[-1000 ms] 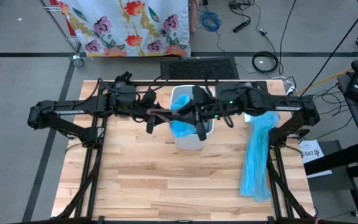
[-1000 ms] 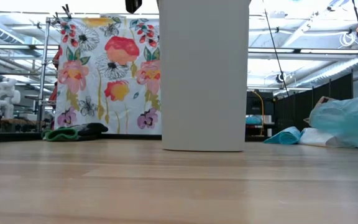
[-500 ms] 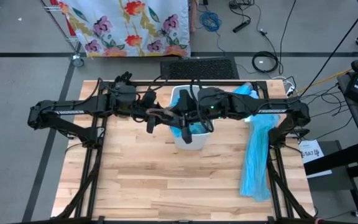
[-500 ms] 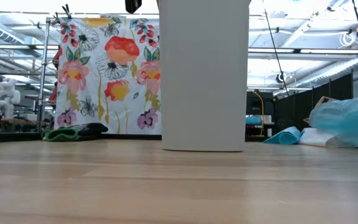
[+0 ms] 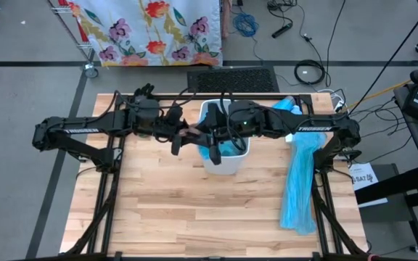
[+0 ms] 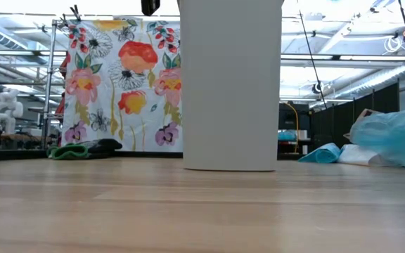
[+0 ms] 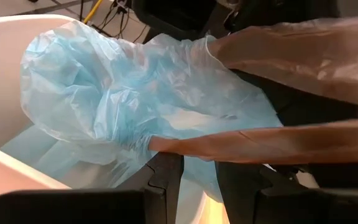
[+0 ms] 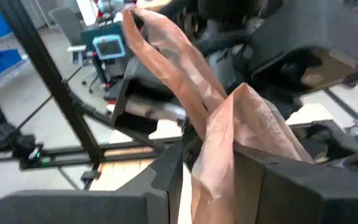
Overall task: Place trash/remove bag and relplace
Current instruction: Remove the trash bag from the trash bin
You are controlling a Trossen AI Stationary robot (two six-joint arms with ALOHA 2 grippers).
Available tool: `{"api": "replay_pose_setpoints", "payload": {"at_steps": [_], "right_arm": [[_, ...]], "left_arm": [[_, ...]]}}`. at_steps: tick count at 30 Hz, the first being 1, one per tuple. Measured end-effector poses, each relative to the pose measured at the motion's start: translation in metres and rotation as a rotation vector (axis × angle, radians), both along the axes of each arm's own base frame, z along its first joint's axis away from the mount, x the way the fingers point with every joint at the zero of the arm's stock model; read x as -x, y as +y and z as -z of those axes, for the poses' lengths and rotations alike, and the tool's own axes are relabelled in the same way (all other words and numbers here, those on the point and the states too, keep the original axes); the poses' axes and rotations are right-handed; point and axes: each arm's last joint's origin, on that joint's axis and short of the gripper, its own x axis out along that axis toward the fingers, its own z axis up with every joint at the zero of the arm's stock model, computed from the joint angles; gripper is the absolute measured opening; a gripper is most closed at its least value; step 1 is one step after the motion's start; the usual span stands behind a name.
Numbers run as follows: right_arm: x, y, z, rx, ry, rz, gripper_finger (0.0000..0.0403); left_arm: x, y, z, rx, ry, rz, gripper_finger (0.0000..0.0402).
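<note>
A white bin [image 5: 223, 161] [image 6: 230, 84] stands upright mid-table with a pale-blue liner bag [image 7: 123, 93] bunched inside it. A thin brownish sheet [image 8: 229, 124] [image 7: 303, 50] spans between both grippers above the bin's left rim. My left gripper [image 5: 188, 135] [image 7: 199, 160] is part open at the rim. My right gripper [image 5: 212, 147] [image 8: 207, 163] reaches across the bin's mouth, part open around the sheet. No paper or tissue wads show; the bag's contents are hidden. The brownish sheet [image 7: 166, 144] passes across my left gripper's two part-open fingers, right where the blue liner bunches against them. The sheet runs off taut toward the other arm. Whether the liner is caught I cannot tell. A gathered fold of the brownish sheet [image 8: 213, 177] lies between my right gripper's two part-open fingers [image 8: 257, 177], several layers. The sheet rises from between them and stretches toward the left arm, lifted clear of the table.
A long light-blue plastic strip [image 5: 300, 181] [image 6: 392, 137] lies along the table's right side, its far end bunched by the right arm [image 5: 285, 106]. The arms cross over the bin. Bare wood [image 5: 194, 210] lies on the near half. A flowered cloth [image 6: 118, 84] hangs behind.
My right gripper has moved toward the table's left, across the bin's mouth and closer to my left gripper, uncovering the bunched blue plastic behind its arm. The bin has stayed put.
</note>
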Motion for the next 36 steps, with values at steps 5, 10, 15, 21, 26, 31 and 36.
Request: {"api": "replay_pose_setpoints", "payload": {"at_steps": [5,10,15,21,26,31,36], "right_arm": [[0.001,0.003,0.001,0.013,0.013,-0.026,0.0097],[0.001,0.000,0.001,0.003,0.018,-0.021,0.0126],[0.006,-0.003,-0.003,-0.001,0.021,-0.011,0.0150],[0.016,-0.008,-0.010,0.007,0.016,0.003,0.0155],[0.009,-0.008,-0.003,0.011,0.036,0.001,0.0155],[0.000,-0.007,0.002,0.014,0.026,0.002,0.0155],[0.000,-0.009,0.000,0.027,0.002,0.052,0.0117]], "left_arm": [[0.000,0.000,0.000,-0.001,0.000,0.001,0.0097],[0.000,0.000,0.000,-0.001,0.004,0.001,0.0097],[0.000,0.000,0.001,-0.001,0.005,0.001,0.0097],[0.000,0.000,0.000,0.000,0.002,0.007,0.0097],[0.000,0.000,-0.001,0.001,-0.013,0.006,0.0097],[0.000,0.000,-0.001,0.001,-0.012,0.007,0.0097],[0.000,0.000,-0.001,0.001,-0.011,0.005,0.0097]]}}
